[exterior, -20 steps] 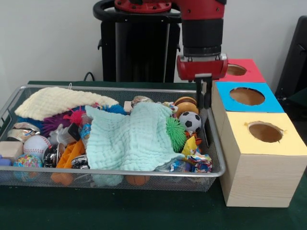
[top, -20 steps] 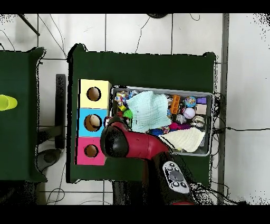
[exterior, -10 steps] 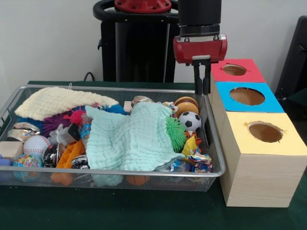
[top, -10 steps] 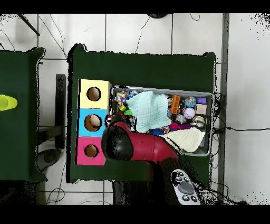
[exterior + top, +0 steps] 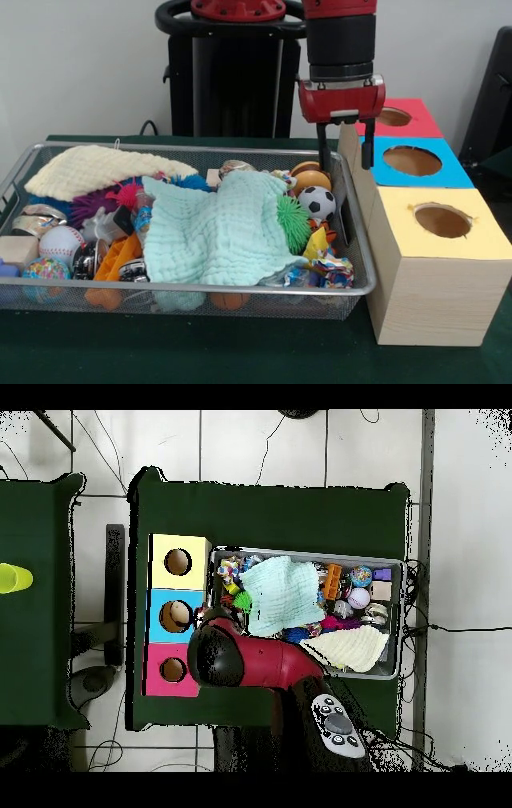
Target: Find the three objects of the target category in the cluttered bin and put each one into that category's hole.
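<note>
The wire mesh bin [image 5: 240, 288] lies full of toys on the green table; it also shows in the overhead view [image 5: 401, 599]. A black-and-white soccer ball [image 5: 318, 202] and an orange-brown ball [image 5: 310, 176] lie at its right end. A baseball [image 5: 60, 242] and a speckled ball [image 5: 46, 270] lie at its left end. I cannot make out the tiger-striped ball. The red-topped box's hole [image 5: 392, 117] is at the far right, but at the lower left in the overhead view [image 5: 173, 670]. My gripper [image 5: 344, 152] hangs open and empty over the bin's far right corner, beside the blue-topped box.
A mint cloth [image 5: 216, 232] covers the bin's middle and a cream cloth [image 5: 96, 168] its far left. Green [image 5: 292, 220], pink [image 5: 124, 194] and purple [image 5: 88, 210] spiky poms lie among the toys. The blue-topped box [image 5: 412, 160] and yellow-topped box [image 5: 442, 220] stand right of the bin.
My gripper hovered over the bin's right end with its fingers close together, then shifted slightly right and spread its fingers wide. Nothing shows in it.
</note>
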### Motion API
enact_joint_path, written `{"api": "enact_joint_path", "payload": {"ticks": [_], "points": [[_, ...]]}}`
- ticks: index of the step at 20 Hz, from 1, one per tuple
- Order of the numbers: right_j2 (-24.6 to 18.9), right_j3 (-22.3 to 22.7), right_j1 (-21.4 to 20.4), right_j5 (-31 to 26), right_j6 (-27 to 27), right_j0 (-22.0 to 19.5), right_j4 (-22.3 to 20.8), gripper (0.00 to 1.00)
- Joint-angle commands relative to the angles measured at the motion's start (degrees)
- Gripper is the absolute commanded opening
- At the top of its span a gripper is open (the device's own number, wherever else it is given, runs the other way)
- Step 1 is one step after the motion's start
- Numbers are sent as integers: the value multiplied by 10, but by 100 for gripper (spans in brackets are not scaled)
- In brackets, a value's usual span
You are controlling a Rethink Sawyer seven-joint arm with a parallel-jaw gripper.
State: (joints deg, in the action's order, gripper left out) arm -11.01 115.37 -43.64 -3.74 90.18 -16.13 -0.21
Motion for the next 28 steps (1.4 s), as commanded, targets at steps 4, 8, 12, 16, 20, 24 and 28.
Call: {"api": "enact_joint_path", "payload": {"ticks": [4, 8, 12, 16, 20, 24, 28], "points": [[9, -20, 46, 45, 88, 26, -23, 100], [30, -27, 67, 65, 97, 39, -15, 100], [32, -35, 82, 80, 96, 37, -16, 100], [42, -55, 106, 96, 86, 39, -22, 100], [51, -71, 123, 101, 77, 42, -25, 100], [60, -78, 135, 109, 79, 48, -23, 100], [70, -81, 137, 110, 81, 55, -22, 100]]}}
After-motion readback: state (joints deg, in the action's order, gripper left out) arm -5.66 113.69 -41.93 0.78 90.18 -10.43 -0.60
